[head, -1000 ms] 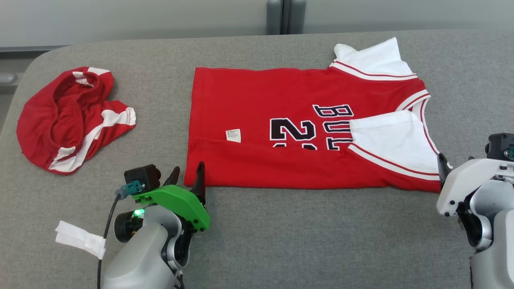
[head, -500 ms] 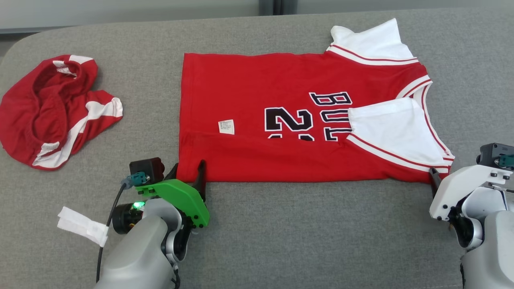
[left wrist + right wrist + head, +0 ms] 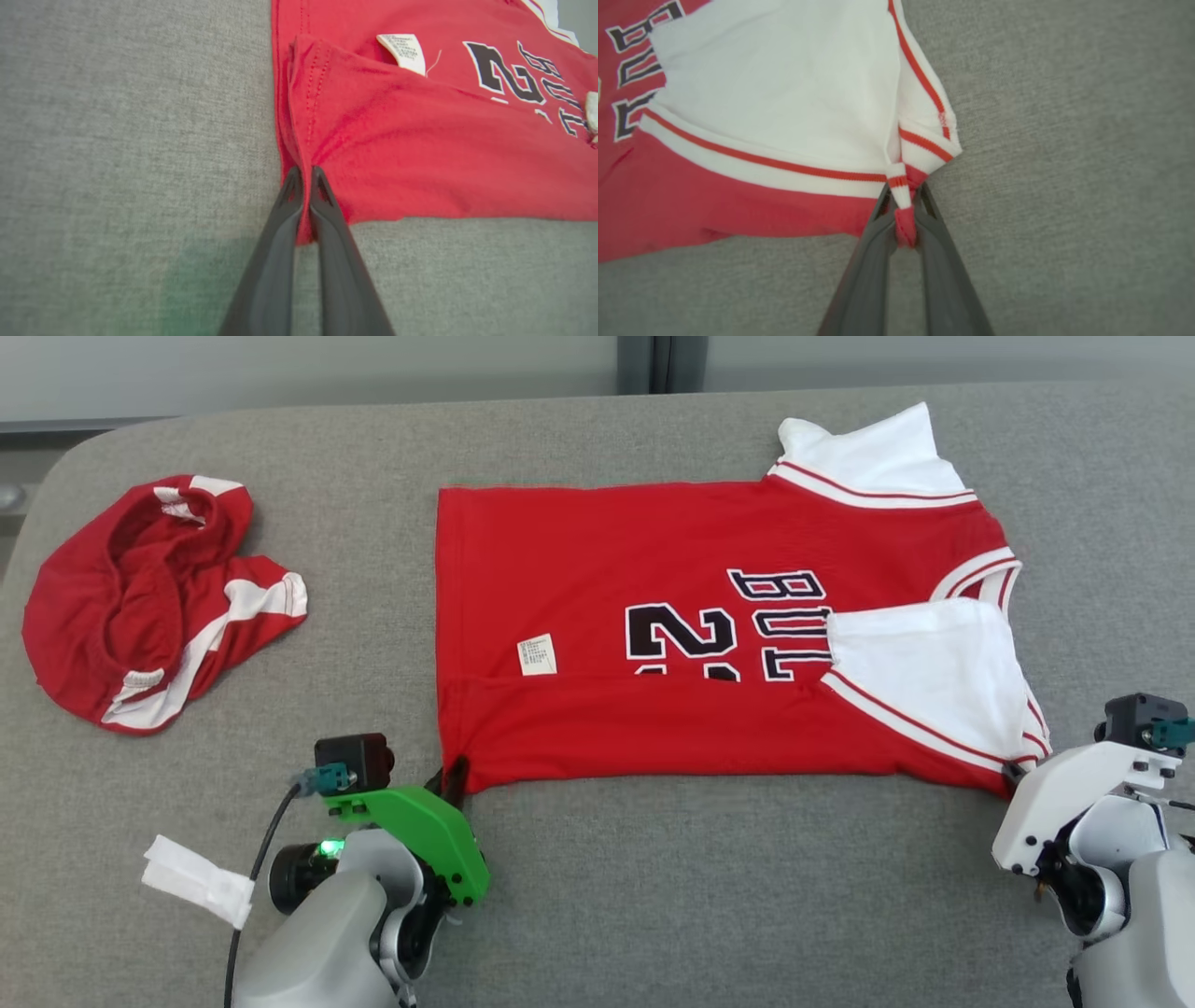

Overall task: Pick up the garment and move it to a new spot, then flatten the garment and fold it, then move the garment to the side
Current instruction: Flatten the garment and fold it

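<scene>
A red jersey [image 3: 709,625] with white sleeves and black lettering lies spread on the grey surface, its near edge folded over once. My left gripper [image 3: 451,778] is shut on the jersey's near left hem corner [image 3: 303,205]; in the left wrist view the two fingers pinch red cloth between them. My right gripper [image 3: 1011,771] is shut on the near right corner by the white sleeve [image 3: 784,88], with a bunched bit of red and white trim [image 3: 903,219] clamped between the fingers.
A second red and white garment [image 3: 149,597] lies crumpled at the left of the grey surface [image 3: 653,896]. A piece of white tape is stuck on the cable beside my left forearm. The surface's rounded far left corner and a pale wall are behind.
Both grippers went from open astride the jersey's near corners to shut on them. The camera shifted, so the whole scene moved in the picture.
</scene>
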Motion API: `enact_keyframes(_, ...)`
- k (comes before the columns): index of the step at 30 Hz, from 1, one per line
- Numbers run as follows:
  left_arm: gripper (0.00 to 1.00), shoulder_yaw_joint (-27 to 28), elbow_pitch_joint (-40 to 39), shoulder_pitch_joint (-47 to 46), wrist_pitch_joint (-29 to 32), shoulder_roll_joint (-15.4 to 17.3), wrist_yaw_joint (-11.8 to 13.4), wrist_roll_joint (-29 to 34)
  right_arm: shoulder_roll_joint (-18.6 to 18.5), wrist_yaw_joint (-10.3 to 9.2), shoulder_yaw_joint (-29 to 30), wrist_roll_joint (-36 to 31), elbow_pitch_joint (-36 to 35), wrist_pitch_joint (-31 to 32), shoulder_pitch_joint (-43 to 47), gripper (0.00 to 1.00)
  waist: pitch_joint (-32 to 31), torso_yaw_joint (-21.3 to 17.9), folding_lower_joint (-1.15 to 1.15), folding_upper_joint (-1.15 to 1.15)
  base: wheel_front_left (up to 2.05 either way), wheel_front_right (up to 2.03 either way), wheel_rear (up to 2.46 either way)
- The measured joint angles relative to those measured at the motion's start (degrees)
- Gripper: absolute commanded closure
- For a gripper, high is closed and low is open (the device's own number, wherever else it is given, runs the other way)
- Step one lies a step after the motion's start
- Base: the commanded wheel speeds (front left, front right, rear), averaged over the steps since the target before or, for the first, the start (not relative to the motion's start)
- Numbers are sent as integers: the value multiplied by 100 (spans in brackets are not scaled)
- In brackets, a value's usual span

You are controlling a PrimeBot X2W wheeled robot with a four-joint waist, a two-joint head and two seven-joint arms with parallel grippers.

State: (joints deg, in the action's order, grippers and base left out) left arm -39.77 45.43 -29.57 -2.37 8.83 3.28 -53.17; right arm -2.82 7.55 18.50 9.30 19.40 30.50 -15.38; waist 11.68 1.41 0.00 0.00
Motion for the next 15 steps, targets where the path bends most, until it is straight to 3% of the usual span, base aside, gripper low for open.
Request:
enact_keyframes(6, 100, 7, -592, 550, 15, 292, 97, -59, 5, 0, -12, 183, -714, 344, 542, 100, -261, -37, 0, 0, 0, 0, 0)
enact_keyframes(15, 100, 131, -1897, 1451, 398, 776, 753, -318, 13, 0, -24, 537, -1415, 858, 1322, 100, -484, -56, 0, 0, 0, 0, 0)
